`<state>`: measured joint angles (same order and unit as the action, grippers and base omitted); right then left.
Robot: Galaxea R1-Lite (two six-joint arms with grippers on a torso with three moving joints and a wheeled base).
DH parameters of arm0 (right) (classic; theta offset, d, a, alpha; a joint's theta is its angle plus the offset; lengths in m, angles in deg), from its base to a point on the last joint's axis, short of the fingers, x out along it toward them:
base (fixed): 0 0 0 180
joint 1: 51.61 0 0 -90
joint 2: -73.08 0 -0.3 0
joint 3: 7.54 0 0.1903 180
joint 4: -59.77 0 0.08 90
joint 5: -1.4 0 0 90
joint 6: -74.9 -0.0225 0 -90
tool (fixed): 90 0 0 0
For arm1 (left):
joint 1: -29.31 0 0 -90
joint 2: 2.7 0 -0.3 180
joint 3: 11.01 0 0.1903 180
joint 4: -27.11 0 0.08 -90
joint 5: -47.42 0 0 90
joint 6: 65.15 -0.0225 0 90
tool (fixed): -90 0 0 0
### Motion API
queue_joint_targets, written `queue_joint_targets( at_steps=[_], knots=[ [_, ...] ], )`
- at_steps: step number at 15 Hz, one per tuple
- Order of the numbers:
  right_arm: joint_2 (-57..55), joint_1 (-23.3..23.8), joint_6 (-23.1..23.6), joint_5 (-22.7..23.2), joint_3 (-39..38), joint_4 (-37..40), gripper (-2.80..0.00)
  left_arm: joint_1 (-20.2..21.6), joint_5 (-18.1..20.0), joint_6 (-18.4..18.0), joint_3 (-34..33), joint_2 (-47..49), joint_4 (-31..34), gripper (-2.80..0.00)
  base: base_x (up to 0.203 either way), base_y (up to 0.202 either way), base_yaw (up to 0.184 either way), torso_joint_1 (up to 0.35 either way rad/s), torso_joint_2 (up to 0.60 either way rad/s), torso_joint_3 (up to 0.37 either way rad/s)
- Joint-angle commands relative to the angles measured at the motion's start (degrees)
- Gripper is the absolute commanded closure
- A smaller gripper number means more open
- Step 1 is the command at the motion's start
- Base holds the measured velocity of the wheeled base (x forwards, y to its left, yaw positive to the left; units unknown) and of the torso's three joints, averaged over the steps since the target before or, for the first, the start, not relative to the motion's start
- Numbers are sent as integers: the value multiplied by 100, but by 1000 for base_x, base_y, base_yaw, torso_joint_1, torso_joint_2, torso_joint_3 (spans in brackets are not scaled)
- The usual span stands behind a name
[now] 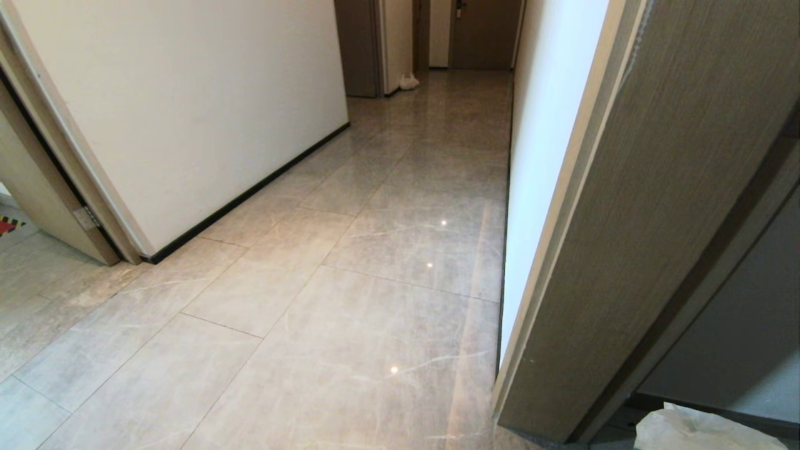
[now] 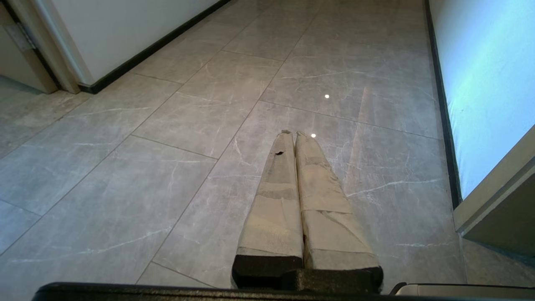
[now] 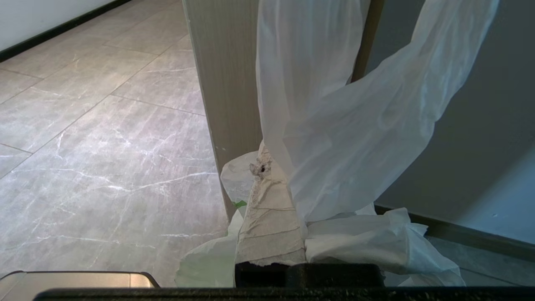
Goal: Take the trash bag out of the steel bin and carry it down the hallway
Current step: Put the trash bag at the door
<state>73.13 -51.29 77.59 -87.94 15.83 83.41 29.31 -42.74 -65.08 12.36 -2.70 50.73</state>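
Note:
The trash bag (image 3: 355,125), thin translucent white plastic with a bit of green print, hangs from my right gripper (image 3: 272,167), which is shut on it. One tape-wrapped finger (image 3: 269,221) shows; the bag drapes over the other. In the head view only the bag's top (image 1: 700,431) shows at the bottom right corner, and neither arm appears there. My left gripper (image 2: 292,134) is shut and empty, held above the tiles. The hallway (image 1: 400,187) of glossy grey tiles runs ahead. The steel bin is out of view.
A brown door frame (image 1: 656,219) stands close at the right, just beside the bag. White walls with black baseboards (image 1: 250,194) line both sides. A doorway (image 1: 37,206) opens at the near left. Dark doors (image 1: 484,34) and a small white object (image 1: 409,81) sit at the far end.

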Motion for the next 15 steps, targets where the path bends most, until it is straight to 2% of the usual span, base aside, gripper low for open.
queue_joint_targets(
  at_steps=[1,11,15],
  knots=[
    [4,2,12,4,0,0,0,0,-2,2,0,4,1,0,0,0,0,0,0,0],
    [0,2,26,4,0,0,0,0,-2,11,0,0,1,0,0,0,0,0,0,0],
    [-5,2,47,4,0,0,0,0,-2,11,0,0,1,0,180,152,2,3,3,1]
  ],
)
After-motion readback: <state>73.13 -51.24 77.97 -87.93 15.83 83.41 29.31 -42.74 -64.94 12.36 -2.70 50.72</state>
